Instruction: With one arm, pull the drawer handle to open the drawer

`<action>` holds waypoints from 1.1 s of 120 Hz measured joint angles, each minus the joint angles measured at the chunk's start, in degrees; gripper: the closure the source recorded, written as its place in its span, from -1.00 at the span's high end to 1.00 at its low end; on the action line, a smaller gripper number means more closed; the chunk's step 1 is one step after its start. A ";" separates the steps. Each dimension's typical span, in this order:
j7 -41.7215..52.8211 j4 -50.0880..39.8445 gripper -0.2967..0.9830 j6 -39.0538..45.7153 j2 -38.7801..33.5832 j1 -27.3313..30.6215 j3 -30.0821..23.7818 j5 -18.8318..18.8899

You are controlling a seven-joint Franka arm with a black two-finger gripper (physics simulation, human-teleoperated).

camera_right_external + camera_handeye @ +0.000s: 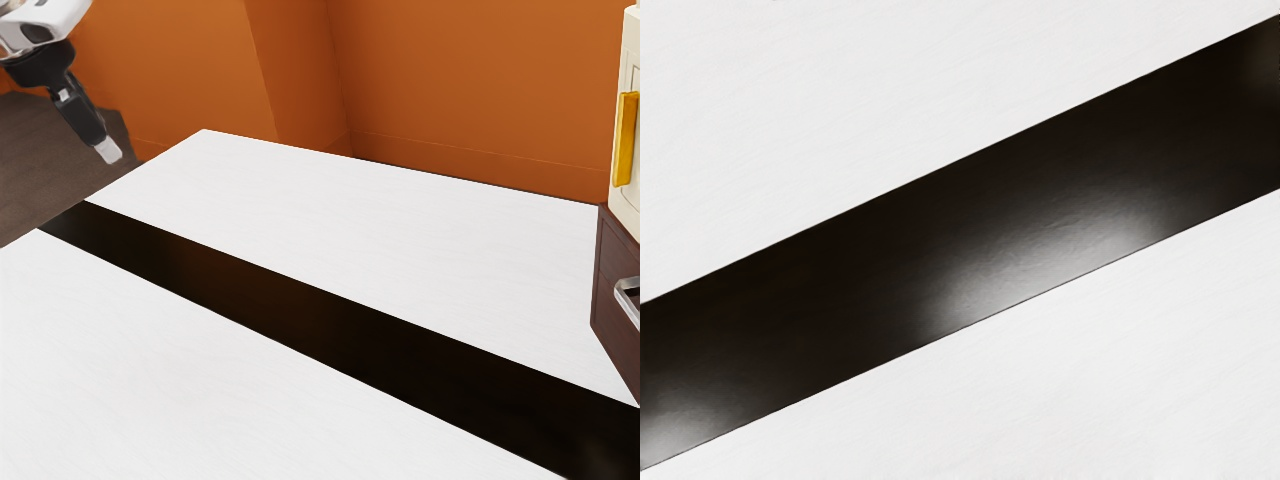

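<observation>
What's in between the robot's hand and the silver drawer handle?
In the exterior view, the white tabletop stretches between the hand and the silver handle. A wide dark stripe runs across that table too.

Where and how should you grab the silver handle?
I'd come straight at the front of the drawer and pinch the bar of the handle from above and below, probably near its middle: it runs sideways and sticks out, with a gap behind.
</observation>
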 joint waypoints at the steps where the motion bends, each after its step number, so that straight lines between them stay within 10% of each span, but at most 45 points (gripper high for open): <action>1: 0.27 -0.01 0.54 0.00 0.05 -0.04 0.06 -0.17; 25: 5.78 -2.07 0.53 -1.51 0.50 -6.73 4.35 -1.94; 80: 22.84 -8.08 0.53 -5.54 4.59 -1.22 0.05 0.33; 132: 36.67 -24.33 0.54 6.09 -4.70 -19.89 -0.59 7.67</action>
